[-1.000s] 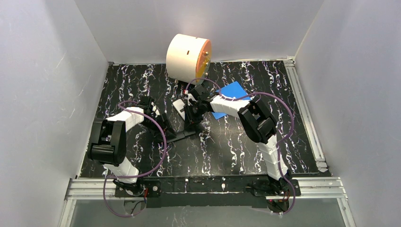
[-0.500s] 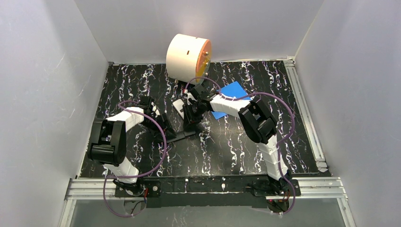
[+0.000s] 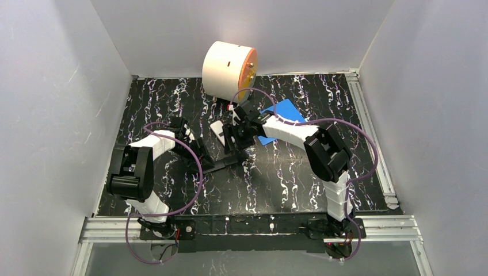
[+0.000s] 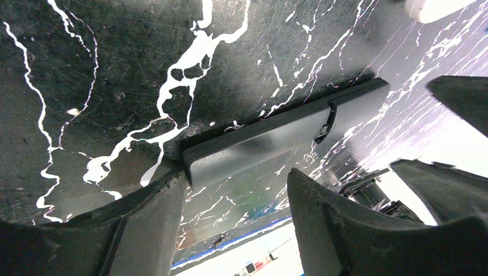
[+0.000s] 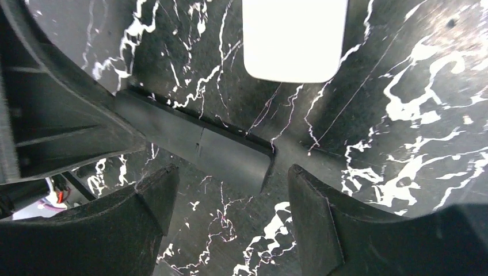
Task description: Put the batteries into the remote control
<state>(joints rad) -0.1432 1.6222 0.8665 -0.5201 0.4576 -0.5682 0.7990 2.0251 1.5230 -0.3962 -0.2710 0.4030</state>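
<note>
Black white-veined marble tabletop [image 3: 288,172], slim black plastic remote control [image 4: 276,135] lying flat, left gripper [image 4: 236,177] fingers parted at one end, right gripper [image 5: 233,172] fingers spread wide at the other, white rounded remote [image 5: 294,40] just beyond

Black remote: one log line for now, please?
black remote: lying on table | left gripper: open, at one end | right gripper: open, at other end | batteries: not visible

We reach both arms inward, 1 toward the other. Our left arm [image 3: 151,144] folds sharply at the elbow, its left gripper [image 4: 236,175] parted. Our right arm [image 3: 290,132] stretches forward-left, its right gripper [image 5: 233,172] spread wide, pointing down.
</note>
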